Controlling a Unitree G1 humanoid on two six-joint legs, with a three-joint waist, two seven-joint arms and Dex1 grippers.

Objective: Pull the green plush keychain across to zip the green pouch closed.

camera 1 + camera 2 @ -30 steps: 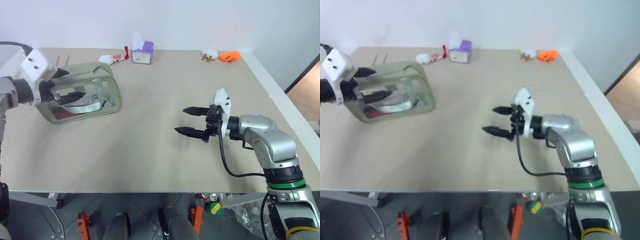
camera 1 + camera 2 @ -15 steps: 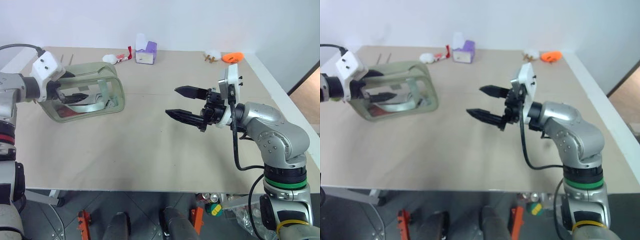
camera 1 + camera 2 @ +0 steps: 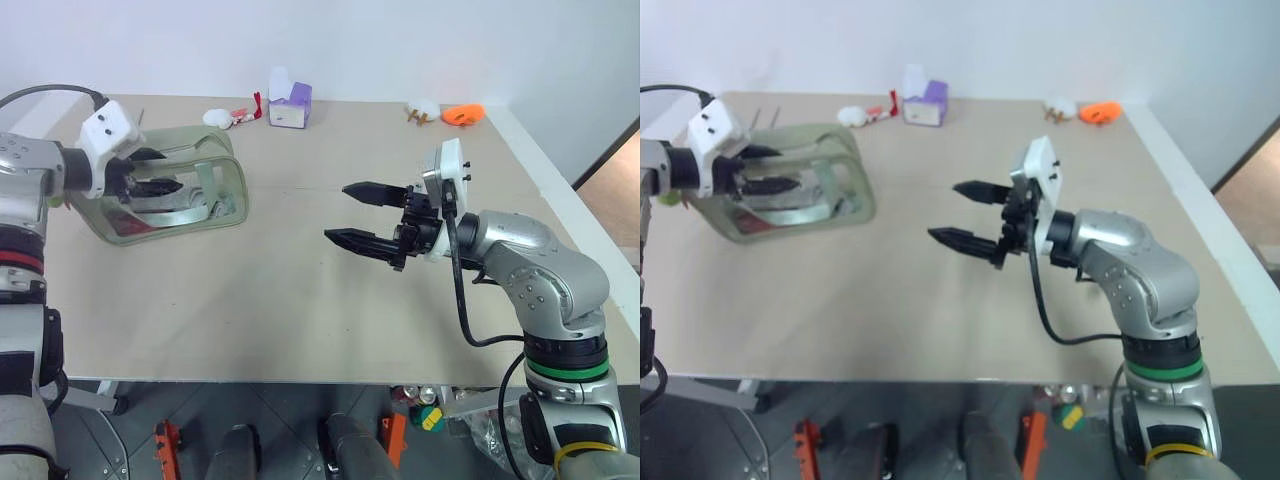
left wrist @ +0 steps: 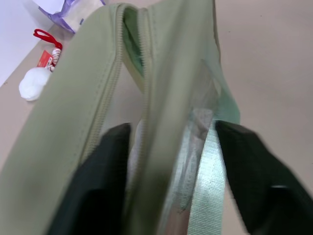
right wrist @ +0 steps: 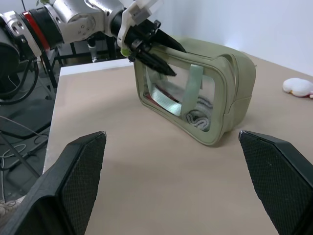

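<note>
Left pincer is straddling the green pouch near the worktop's left edge, grip uncertain; right pincer is hanging released mid-worktop. Risk: the pouch dragging unbraced.

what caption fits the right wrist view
Left pincer at the pouch's top edge, seen between the open right fingers.

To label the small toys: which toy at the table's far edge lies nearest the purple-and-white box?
The white-and-red toy, just left of the purple-and-white box. The orange toy lies far off, near the right corner.
</note>
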